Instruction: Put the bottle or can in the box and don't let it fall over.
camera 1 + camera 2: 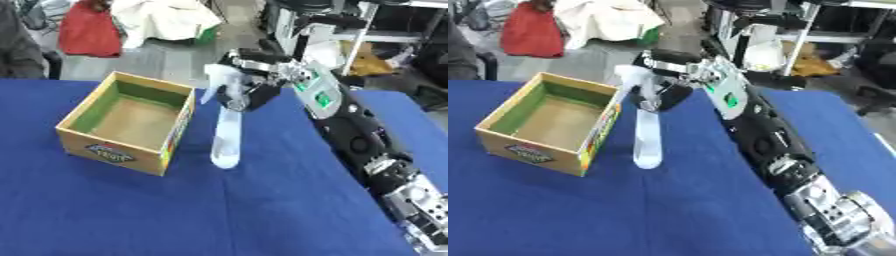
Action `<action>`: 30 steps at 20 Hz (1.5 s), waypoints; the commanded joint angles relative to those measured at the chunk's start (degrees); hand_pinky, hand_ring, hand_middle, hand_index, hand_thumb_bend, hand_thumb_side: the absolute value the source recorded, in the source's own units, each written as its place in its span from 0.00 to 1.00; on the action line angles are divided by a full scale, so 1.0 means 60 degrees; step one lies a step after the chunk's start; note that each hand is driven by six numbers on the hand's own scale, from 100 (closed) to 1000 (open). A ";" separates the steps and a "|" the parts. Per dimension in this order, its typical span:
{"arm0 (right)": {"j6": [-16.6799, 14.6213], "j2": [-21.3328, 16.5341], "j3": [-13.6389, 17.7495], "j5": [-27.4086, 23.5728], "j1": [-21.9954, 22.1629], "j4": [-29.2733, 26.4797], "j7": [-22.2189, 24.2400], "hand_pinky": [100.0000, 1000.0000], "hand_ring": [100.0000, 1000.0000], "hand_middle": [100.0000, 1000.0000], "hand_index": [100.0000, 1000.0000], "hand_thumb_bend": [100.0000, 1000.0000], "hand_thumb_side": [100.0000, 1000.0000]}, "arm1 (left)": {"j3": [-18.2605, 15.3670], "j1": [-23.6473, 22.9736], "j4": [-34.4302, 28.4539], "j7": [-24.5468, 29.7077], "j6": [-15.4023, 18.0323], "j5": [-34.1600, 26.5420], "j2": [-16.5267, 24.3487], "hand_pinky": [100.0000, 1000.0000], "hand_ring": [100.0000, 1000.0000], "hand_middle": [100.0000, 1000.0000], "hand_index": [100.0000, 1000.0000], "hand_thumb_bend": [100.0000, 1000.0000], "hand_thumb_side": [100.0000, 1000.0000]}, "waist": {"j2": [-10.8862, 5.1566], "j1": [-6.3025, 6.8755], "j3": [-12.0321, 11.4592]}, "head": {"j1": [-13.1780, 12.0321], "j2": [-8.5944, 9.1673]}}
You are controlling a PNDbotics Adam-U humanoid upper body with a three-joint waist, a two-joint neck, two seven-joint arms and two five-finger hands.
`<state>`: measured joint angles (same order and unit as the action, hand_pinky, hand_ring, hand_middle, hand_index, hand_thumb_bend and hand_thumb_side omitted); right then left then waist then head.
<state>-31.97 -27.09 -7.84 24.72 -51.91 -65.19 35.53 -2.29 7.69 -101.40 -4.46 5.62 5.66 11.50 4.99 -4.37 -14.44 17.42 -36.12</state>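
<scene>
Right hand [248,91] curled round the top of a clear bottle [226,142], which stands upright below it. Open box [179,125] sits just left; best carry it level over the rim, then lower straight.

A blue table [175,215] carries 1 open cardboard box [128,122] at left; a clear bottle's [226,145] base meets the cloth beside it.

The bottle [227,137] stands on the table [262,210], just right of the box [127,122].
</scene>
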 commanded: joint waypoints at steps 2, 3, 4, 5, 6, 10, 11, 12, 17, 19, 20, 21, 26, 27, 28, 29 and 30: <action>-0.0645 -0.0761 0.0199 -0.0655 -0.0238 -0.0716 0.0383 0.06 0.41 0.37 0.32 0.00 0.11 | -0.0027 0.0096 -0.0104 -0.0031 0.0017 -0.0051 0.0125 0.57 0.61 0.55 0.87 0.35 0.70 | -0.0160 0.0013 0.0020 | -0.0051 0.0055; -0.0580 -0.0892 0.0284 -0.0923 -0.0260 -0.0858 0.0248 0.06 0.41 0.37 0.32 0.00 0.11 | -0.0028 0.0099 -0.0099 -0.0034 0.0016 -0.0053 0.0127 0.57 0.61 0.55 0.87 0.35 0.70 | -0.0168 0.0005 0.0008 | -0.0063 0.0049; -0.0503 -0.1016 0.0368 -0.1188 -0.0283 -0.0981 0.0125 0.06 0.41 0.37 0.32 0.00 0.11 | -0.0021 0.0103 -0.0096 -0.0028 0.0019 -0.0053 0.0132 0.57 0.61 0.55 0.87 0.35 0.70 | -0.0178 -0.0006 -0.0013 | -0.0058 0.0030; -0.0427 -0.1124 0.0439 -0.1415 -0.0306 -0.1088 0.0028 0.05 0.41 0.37 0.32 0.00 0.12 | -0.0014 0.0108 -0.0093 -0.0020 0.0022 -0.0055 0.0137 0.57 0.61 0.55 0.87 0.35 0.70 | -0.0191 -0.0016 -0.0038 | -0.0044 0.0013; -0.0356 -0.1247 0.0515 -0.1632 -0.0332 -0.1187 -0.0074 0.05 0.41 0.37 0.32 0.00 0.12 | -0.0003 0.0118 -0.0089 -0.0010 0.0024 -0.0061 0.0145 0.57 0.61 0.55 0.87 0.35 0.69 | -0.0206 -0.0027 -0.0079 | -0.0012 0.0003; -0.0125 -0.1619 0.0780 -0.2290 -0.0485 -0.1524 -0.0595 0.05 0.39 0.35 0.32 0.00 0.14 | 0.0096 0.0239 -0.0074 0.0072 0.0040 -0.0130 0.0178 0.57 0.61 0.55 0.87 0.36 0.69 | -0.0246 -0.0072 -0.0396 | 0.0180 0.0059; -0.0067 -0.1668 0.0843 -0.2409 -0.0536 -0.1592 -0.0778 0.05 0.38 0.34 0.32 0.00 0.16 | 0.0142 0.0282 -0.0070 0.0111 0.0044 -0.0159 0.0189 0.57 0.61 0.55 0.87 0.36 0.69 | -0.0250 -0.0090 -0.0499 | 0.0231 0.0062; -0.0008 -0.1696 0.0890 -0.2542 -0.0589 -0.1672 -0.0989 0.05 0.38 0.34 0.32 0.00 0.17 | 0.0196 0.0330 -0.0067 0.0161 0.0051 -0.0194 0.0198 0.57 0.61 0.55 0.87 0.36 0.69 | -0.0254 -0.0106 -0.0603 | 0.0276 0.0061; 0.0190 -0.1606 0.0842 -0.2806 -0.0783 -0.1957 -0.1473 0.05 0.37 0.33 0.32 0.00 0.18 | 0.0348 0.0528 -0.0030 0.0339 0.0068 -0.0312 0.0184 0.57 0.61 0.55 0.87 0.36 0.69 | -0.0218 -0.0153 -0.0923 | 0.0432 0.0121; 0.0217 -0.1593 0.0829 -0.2802 -0.0793 -0.1982 -0.1512 0.05 0.37 0.33 0.32 0.00 0.18 | 0.0353 0.0542 -0.0022 0.0353 0.0073 -0.0324 0.0184 0.57 0.61 0.55 0.87 0.36 0.69 | -0.0214 -0.0156 -0.0941 | 0.0443 0.0125; 0.0223 -0.1591 0.0826 -0.2800 -0.0794 -0.1988 -0.1520 0.05 0.37 0.33 0.32 0.00 0.18 | 0.0353 0.0544 -0.0020 0.0356 0.0074 -0.0326 0.0184 0.57 0.61 0.55 0.87 0.36 0.69 | -0.0214 -0.0157 -0.0943 | 0.0445 0.0126; 0.0227 -0.1590 0.0824 -0.2798 -0.0794 -0.1991 -0.1526 0.05 0.37 0.33 0.32 0.00 0.18 | 0.0354 0.0545 -0.0019 0.0357 0.0075 -0.0327 0.0184 0.57 0.61 0.55 0.87 0.36 0.69 | -0.0214 -0.0157 -0.0945 | 0.0446 0.0126; -0.0008 -0.0596 0.0474 -0.2209 -0.0744 -0.1177 -0.1493 0.14 0.44 0.40 0.34 0.00 0.20 | 0.0593 0.1062 -0.0086 0.0569 0.0099 -0.0483 0.0186 0.57 0.61 0.55 0.87 0.36 0.69 | 0.0045 -0.0311 -0.1609 | 0.1281 0.0366; -0.0064 -0.0360 0.0480 -0.2041 -0.0746 -0.0970 -0.1500 0.14 0.44 0.40 0.34 0.00 0.20 | 0.0604 0.1096 -0.0085 0.0589 0.0101 -0.0501 0.0189 0.57 0.61 0.55 0.87 0.36 0.69 | 0.0068 -0.0334 -0.1645 | 0.1332 0.0386; -0.0133 -0.0184 0.0484 -0.1869 -0.0744 -0.0812 -0.1527 0.14 0.45 0.40 0.34 0.00 0.20 | 0.0609 0.1119 -0.0085 0.0603 0.0103 -0.0513 0.0191 0.57 0.61 0.55 0.87 0.36 0.69 | 0.0092 -0.0357 -0.1669 | 0.1374 0.0397; -0.0207 -0.0059 0.0491 -0.1695 -0.0746 -0.0702 -0.1596 0.14 0.45 0.40 0.34 0.00 0.20 | 0.0613 0.1134 -0.0084 0.0611 0.0103 -0.0524 0.0191 0.57 0.61 0.55 0.87 0.36 0.69 | 0.0110 -0.0373 -0.1684 | 0.1403 0.0409; -0.0269 0.0036 0.0498 -0.1530 -0.0748 -0.0627 -0.1694 0.14 0.45 0.40 0.34 0.00 0.21 | 0.0617 0.1146 -0.0087 0.0618 0.0106 -0.0530 0.0190 0.57 0.61 0.55 0.87 0.36 0.69 | 0.0125 -0.0387 -0.1698 | 0.1429 0.0419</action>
<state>-33.09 -26.75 -5.31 14.26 -55.30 -69.44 25.85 1.25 13.76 -101.03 -1.04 6.11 2.80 11.60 6.29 -7.14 -24.58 25.48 -34.56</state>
